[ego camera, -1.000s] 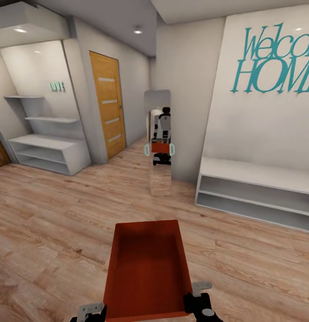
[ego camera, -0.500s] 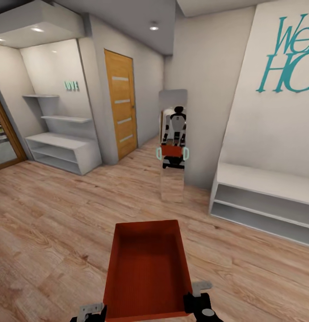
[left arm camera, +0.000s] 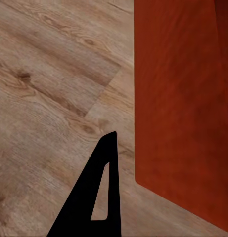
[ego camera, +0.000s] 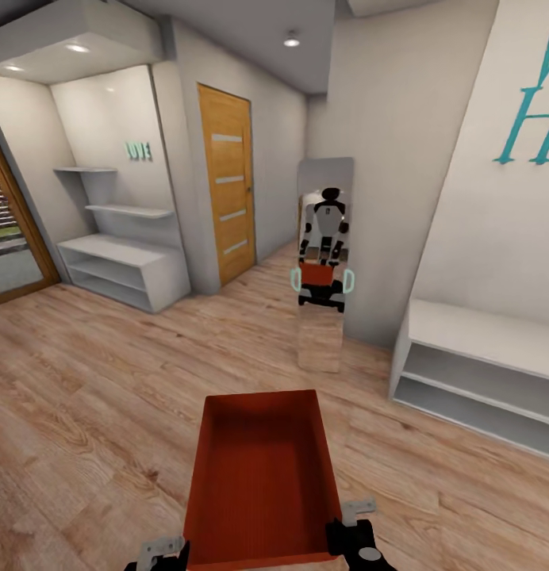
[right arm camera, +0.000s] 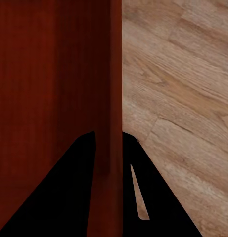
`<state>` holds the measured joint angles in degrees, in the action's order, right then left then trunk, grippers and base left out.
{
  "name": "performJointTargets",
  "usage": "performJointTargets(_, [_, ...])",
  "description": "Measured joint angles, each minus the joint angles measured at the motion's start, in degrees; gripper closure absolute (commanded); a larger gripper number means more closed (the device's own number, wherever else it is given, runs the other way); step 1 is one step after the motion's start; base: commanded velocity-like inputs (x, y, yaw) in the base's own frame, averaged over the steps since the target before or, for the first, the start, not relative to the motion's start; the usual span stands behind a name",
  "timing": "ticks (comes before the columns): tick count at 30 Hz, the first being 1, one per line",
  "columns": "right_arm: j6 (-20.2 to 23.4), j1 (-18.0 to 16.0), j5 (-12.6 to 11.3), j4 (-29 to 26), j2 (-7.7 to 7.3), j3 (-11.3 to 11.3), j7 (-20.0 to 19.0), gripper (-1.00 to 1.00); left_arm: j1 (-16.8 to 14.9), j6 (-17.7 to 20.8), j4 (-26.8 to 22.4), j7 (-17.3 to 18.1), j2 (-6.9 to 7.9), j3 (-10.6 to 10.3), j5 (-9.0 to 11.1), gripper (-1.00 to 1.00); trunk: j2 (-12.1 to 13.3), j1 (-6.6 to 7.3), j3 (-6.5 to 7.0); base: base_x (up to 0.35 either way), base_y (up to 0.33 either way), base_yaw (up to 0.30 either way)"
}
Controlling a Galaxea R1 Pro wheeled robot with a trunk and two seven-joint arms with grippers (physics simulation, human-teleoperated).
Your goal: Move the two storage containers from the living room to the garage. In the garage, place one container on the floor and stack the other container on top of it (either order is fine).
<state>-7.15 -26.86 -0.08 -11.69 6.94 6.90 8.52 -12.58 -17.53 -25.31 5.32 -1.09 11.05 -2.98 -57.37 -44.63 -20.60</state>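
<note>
The bin (ego camera: 262, 480) is carried low in front, over the plank floor (ego camera: 84, 412). Right tool (right arm camera: 109, 163) pinches its thin wall; left tool (left arm camera: 101, 197) state unclear. Likely rigid, light; grip the rims.

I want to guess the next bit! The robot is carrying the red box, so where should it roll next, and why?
Probably keep rolling across the wood floor toward the hallway by the wooden door. The storage container is held up, the right hand clamped on its wall, and this isn't the garage.
</note>
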Motion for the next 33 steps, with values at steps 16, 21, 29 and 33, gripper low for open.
performJointTargets(16, [0.0, 0.0, 0.0, 0.0, 0.01, 0.0, 0.0, 1.00, 0.0, 0.0, 0.0, 0.0, 0.01, 0.0, 0.0, 1.00, 0.0, 0.00, 0.00, 0.345, 0.000, 0.089])
performJointTargets(21, [0.0, 0.0, 0.0, 0.0, 0.00, 0.0, 0.0, 1.00, 0.0, 0.0, 0.0, 0.0, 0.01, 0.0, 0.0, 1.00, 0.0, 0.00, 0.00, 0.345, 0.000, 0.006])
performJointTargets(29, [0.0, 0.0, 0.0, 0.0, 0.00, 0.0, 0.0, 1.00, 0.0, 0.0, 0.0, 0.0, 0.00, 0.0, 0.0, 1.00, 0.0, 0.00, 0.00, 0.345, 0.000, 0.010])
performJointTargets(33, [0.0, 0.0, 0.0, 0.0, -0.02, -0.1, 0.0, 1.00, 0.0, 0.0, 0.0, 0.0, -0.02, 0.0, 0.0, 1.00, 0.0, 0.00, 0.00, 0.344, 0.000, 0.120])
